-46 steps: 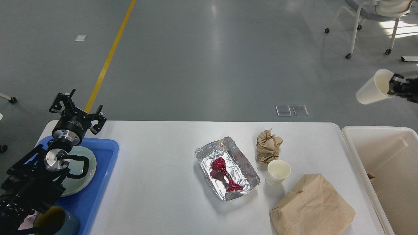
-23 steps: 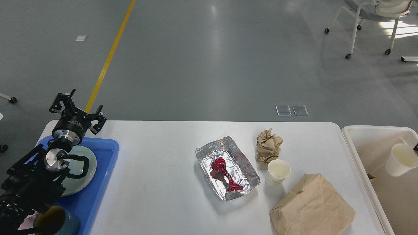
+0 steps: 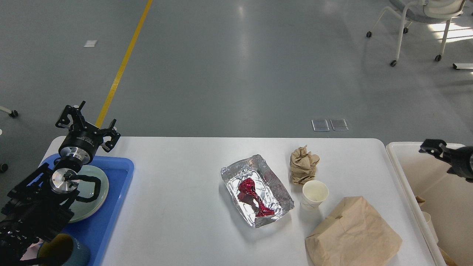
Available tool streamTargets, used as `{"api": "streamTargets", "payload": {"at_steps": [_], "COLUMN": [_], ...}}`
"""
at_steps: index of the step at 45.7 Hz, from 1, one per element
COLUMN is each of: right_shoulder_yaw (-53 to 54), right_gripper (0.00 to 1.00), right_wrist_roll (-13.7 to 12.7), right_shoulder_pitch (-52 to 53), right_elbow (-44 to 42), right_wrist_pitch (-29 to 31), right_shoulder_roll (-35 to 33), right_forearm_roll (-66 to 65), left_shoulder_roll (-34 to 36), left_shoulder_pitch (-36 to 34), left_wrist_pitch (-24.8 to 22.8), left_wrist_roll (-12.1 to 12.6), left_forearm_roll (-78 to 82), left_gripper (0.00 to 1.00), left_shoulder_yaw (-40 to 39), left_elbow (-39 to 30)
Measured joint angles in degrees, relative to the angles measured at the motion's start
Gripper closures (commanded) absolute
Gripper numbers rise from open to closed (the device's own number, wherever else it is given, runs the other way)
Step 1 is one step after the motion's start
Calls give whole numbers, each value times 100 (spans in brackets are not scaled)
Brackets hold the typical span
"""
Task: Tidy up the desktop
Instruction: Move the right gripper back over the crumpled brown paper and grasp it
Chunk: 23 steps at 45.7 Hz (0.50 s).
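The left arm (image 3: 40,199) is showing black housings, a bare silver wrist collar and round silver joint cap, and a looping black cable. Its left gripper (image 3: 87,123) is black, with angular linkage fingers. The right gripper (image 3: 432,147) is showing black too.

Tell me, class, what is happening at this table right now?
A two-armed robot is clearing rubbish off the desktop. Its right gripper hangs over the cream bin holding nothing; a paper cup lies inside the bin. Its left gripper hovers open above the blue tray. On the desktop lie a foil tray with a red wrapper, a crumpled paper ball, another cup and a brown bag.
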Motion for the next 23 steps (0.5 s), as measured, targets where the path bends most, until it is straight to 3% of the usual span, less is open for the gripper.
{"api": "streamTargets", "payload": {"at_steps": [14,23], "right_shoulder_yaw": [-695,-1296], "right_gripper": [0,0], "right_wrist_roll": [-28,-40], "right_shoulder_pitch": [1949,2780], "right_elbow": [805,1206], "right_wrist_pitch": [728,1178], "right_shoulder_roll": [1171,2360], "right_forearm_roll": [45,517], "left_shoulder_roll": [0,0], "left_shoulder_pitch": [0,0], "left_wrist_pitch": [0,0], "left_wrist_roll": [0,0], "left_forearm_roll": [0,0], "left_gripper": [3,3], "left_shoulder_yaw": [0,0], "left_elbow": [0,0]}}
